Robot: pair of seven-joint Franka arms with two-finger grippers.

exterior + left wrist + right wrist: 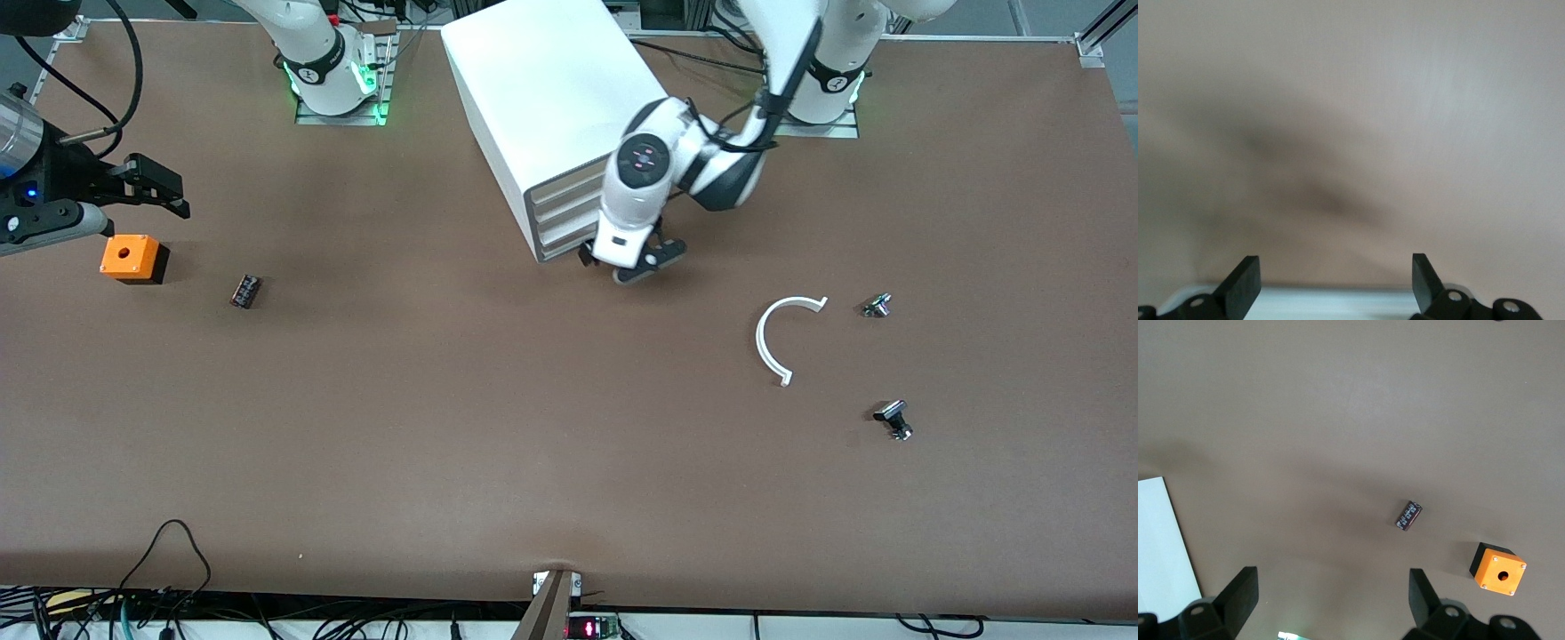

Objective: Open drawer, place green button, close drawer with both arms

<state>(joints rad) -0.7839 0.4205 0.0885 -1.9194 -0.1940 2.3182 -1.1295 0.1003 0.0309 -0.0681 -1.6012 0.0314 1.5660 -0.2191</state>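
Observation:
The white cabinet (542,98) stands between the two bases, its three fronts all shut. The drawer (558,248) is the lowest front. My left gripper (628,267) hangs open just in front of that front, at its end toward the left arm; in the left wrist view the left gripper (1336,267) has a white edge (1338,301) between its fingers, gripping nothing. A small dark piece with white print lies on the table toward the right arm's end; the right wrist view shows that piece (1408,515) too. My right gripper (173,191) is open, high over that end, the right gripper (1333,580) holding nothing.
An orange box with a hole (132,258) sits beside the small dark piece, also visible as the orange box (1498,572). A white curved strip (772,336) and two black-and-silver small buttons (877,305) (894,420) lie toward the left arm's end. Cables run along the table's front edge.

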